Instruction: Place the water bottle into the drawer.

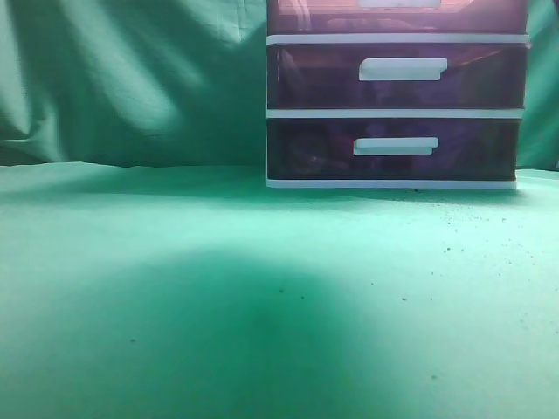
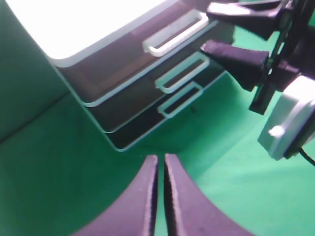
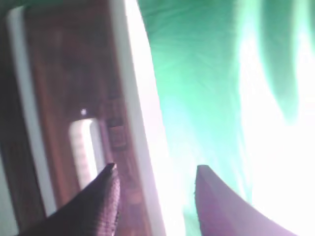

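The drawer (image 2: 123, 42) is the top one of the white-framed unit, with a dark front and a white bar handle (image 2: 174, 33). It looks closed. The exterior view shows only its lower edge (image 1: 314, 17) at the top of the frame. My right gripper (image 2: 206, 27) is open and hovers just in front of the handle. In its own view the jaws (image 3: 156, 169) are empty, with the handle (image 3: 83, 152) beside the left finger. My left gripper (image 2: 161, 160) is shut and empty above the green cloth, back from the unit. No water bottle is in view.
Two alike drawers (image 1: 397, 74) (image 1: 393, 148) sit below the top one. The unit stands at the back right of a green cloth-covered table (image 1: 175, 288). A green cloth backdrop (image 1: 131, 78) hangs behind it. Neither arm shows in the exterior view.
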Available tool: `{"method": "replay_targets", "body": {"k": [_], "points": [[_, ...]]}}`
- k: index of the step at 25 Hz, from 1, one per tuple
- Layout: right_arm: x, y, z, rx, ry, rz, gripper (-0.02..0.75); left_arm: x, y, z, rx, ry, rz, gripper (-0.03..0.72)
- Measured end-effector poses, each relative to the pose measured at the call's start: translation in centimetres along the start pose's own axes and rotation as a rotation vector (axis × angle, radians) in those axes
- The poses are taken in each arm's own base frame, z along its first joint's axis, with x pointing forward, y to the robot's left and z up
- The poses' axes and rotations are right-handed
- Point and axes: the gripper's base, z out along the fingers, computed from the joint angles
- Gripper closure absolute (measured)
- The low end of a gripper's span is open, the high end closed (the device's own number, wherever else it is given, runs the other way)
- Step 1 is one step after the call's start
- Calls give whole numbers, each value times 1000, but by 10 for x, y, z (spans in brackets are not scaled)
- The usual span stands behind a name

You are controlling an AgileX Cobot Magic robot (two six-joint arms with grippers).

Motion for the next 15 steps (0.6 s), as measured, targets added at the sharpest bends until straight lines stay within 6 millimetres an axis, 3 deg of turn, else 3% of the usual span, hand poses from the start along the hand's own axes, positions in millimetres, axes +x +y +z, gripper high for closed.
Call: {"method": "replay_targets", "body": {"k": [4,5,10,14,15], "points": [[-17,-24,-32,17,-6,140,419,-2,-7,-11,92,-20,-43,688],[-22,-25,-41,-21,-14,166,472,-3,-8,-20,111,-35,-43,688],[-47,-44,-95,-254,-81,453,738,-8,-3,-94,142,-163,-51,688],[-56,-65,-131,-312,-148,723,738,15,2,-158,133,-251,-44,688],[-58,-71,-139,-320,-168,779,738,25,1,-166,133,-259,-46,688]]}}
